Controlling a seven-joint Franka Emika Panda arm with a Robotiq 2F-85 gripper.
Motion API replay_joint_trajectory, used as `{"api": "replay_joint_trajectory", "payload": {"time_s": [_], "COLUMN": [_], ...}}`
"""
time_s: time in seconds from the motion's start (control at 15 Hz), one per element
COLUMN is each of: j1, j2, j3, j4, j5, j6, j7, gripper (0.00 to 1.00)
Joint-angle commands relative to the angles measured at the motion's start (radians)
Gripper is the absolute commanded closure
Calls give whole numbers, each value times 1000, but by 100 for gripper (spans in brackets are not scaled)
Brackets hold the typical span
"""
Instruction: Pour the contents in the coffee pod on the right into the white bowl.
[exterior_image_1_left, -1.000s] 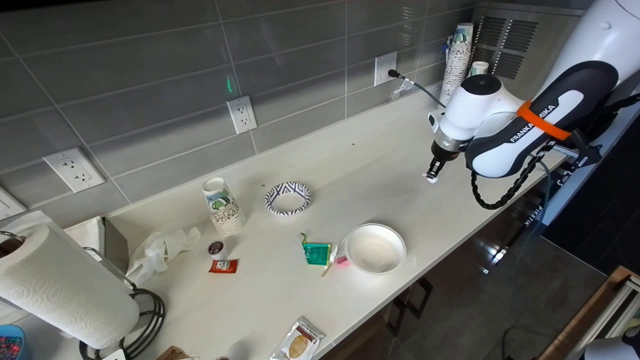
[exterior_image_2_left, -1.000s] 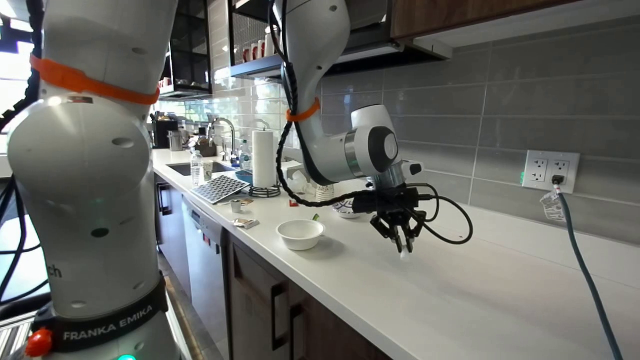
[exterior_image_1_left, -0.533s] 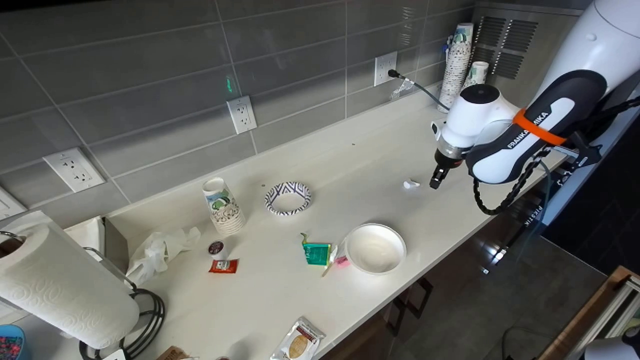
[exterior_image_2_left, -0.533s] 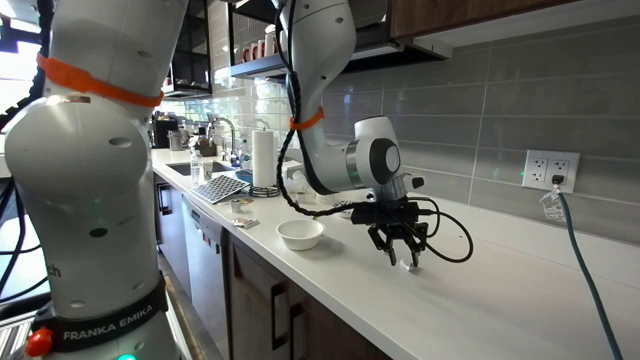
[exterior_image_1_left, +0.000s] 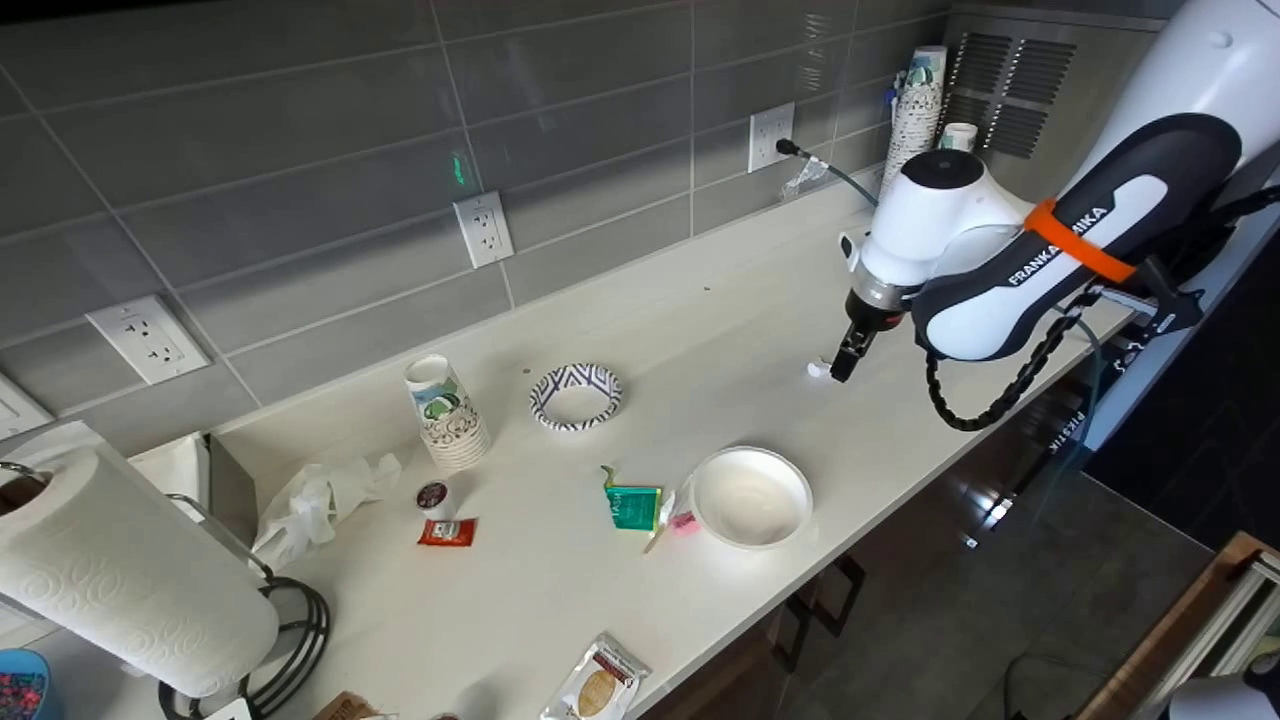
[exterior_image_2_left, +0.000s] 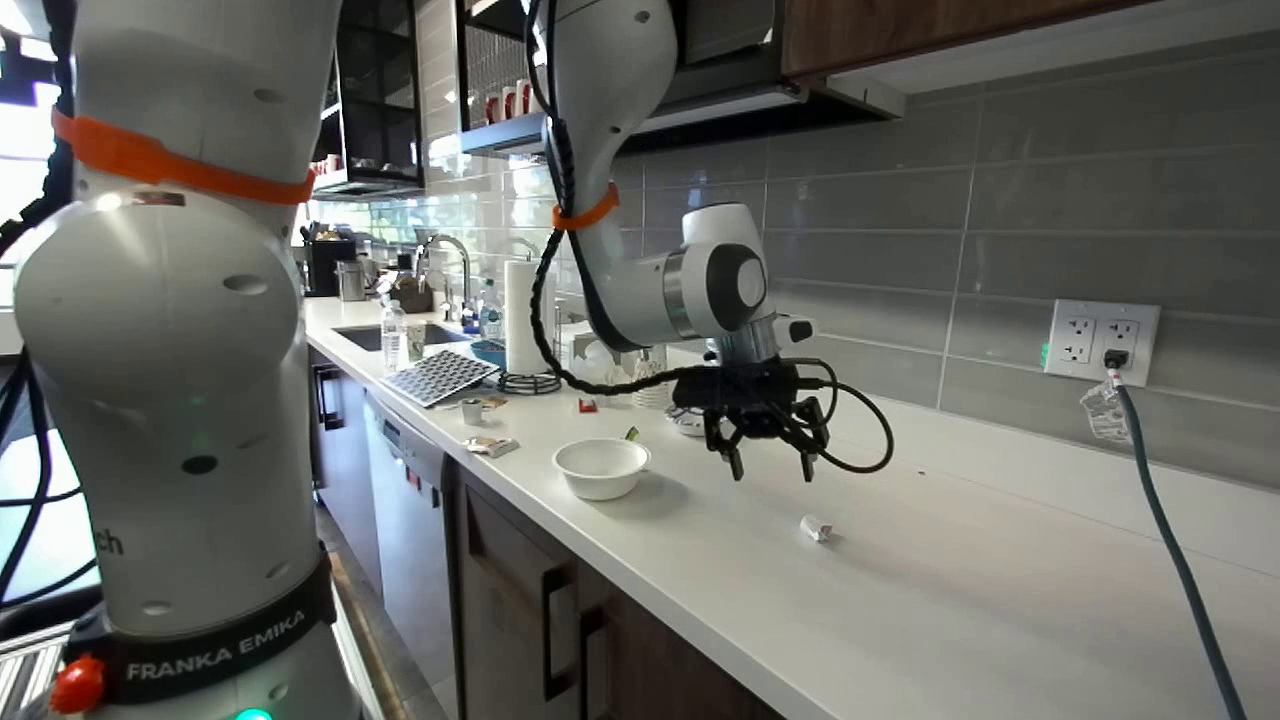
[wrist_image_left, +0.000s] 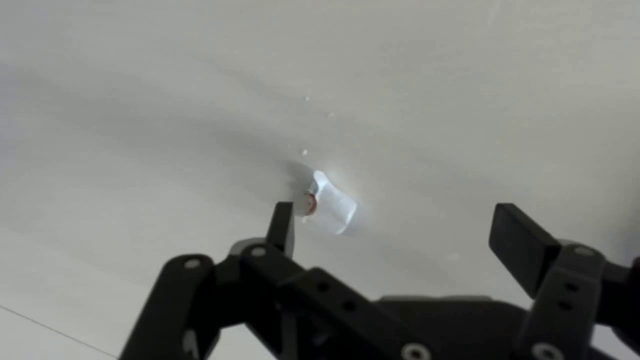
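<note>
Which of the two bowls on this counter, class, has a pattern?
The smaller bowl, nearer the tiled wall: dark angular lines mark its sides. The wider white bowl, nearer the front edge of the counter, is plain.

gry tile wall (exterior_image_2_left: 870, 255) behind wht ctr (exterior_image_2_left: 950, 600), brn cabs (exterior_image_2_left: 505, 600) below.

Three cameras on a single counter (exterior_image_1_left: 540, 570).
In an exterior view, the camera stands high and looks down, facing the tiled wall (exterior_image_1_left: 300, 120); in an exterior view, it stands lower, close beside the arm (exterior_image_2_left: 160, 390), looking along the counter. Both exterior views share the white bowl (exterior_image_1_left: 750, 500). The wrist view looks down from near, past the gripper (wrist_image_left: 392, 217), at the pod (wrist_image_left: 334, 206) all three show.
</note>
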Motion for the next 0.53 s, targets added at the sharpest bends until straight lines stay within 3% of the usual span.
{"api": "replay_joint_trajectory", "payload": {"time_s": [0.0,0.27,0.33,0.47], "j1": [27,44,32,31], "j2": [-122,-227,-158,-181], "j3": [57,89,84,89], "j4": [-56,-56,-22,-21], "j5": [116,138,113,114], "j6": [-165,-346,-285,-299], "j7": [-49,1,-14,-14], "gripper": [0,0,0,0]}}
